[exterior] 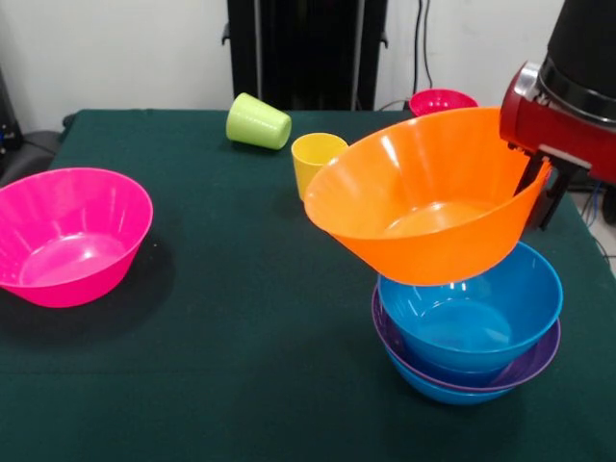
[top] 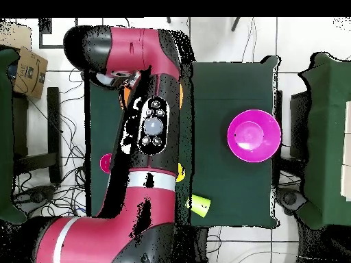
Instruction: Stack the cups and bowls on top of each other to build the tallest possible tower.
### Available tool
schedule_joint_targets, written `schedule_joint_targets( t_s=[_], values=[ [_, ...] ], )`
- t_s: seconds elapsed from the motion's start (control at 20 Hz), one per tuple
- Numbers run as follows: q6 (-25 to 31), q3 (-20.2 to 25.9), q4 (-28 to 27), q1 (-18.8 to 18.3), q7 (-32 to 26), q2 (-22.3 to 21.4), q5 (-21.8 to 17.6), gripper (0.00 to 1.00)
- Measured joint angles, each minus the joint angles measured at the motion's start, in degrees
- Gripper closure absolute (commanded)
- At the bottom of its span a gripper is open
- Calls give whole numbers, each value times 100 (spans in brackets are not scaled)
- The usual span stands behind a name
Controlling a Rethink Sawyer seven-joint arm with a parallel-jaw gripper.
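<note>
The gripper [exterior: 539,192] pinches the tilted orange bowl's [exterior: 423,197] rim above the blue bowl [exterior: 472,313]. Overhead, the arm [top: 147,130] hides them; the pink bowl [top: 253,135] shows.

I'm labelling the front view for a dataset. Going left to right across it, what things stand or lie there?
Large pink plastic bowl → lime green plastic cup lying on its side → yellow plastic cup, upright → tilted orange plastic bowl above the blue and purple bowl stack → red gripper at the orange bowl's right rim.

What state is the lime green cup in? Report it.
Tipped over. The lime green cup lies on its side on the table, its open mouth facing left.
</note>
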Motion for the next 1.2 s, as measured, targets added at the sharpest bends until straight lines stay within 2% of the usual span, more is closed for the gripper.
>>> schedule_joint_targets(
  t_s=[1.2],
  values=[
    [-1,-15,-125,46,0,173,1,100]
  ],
)
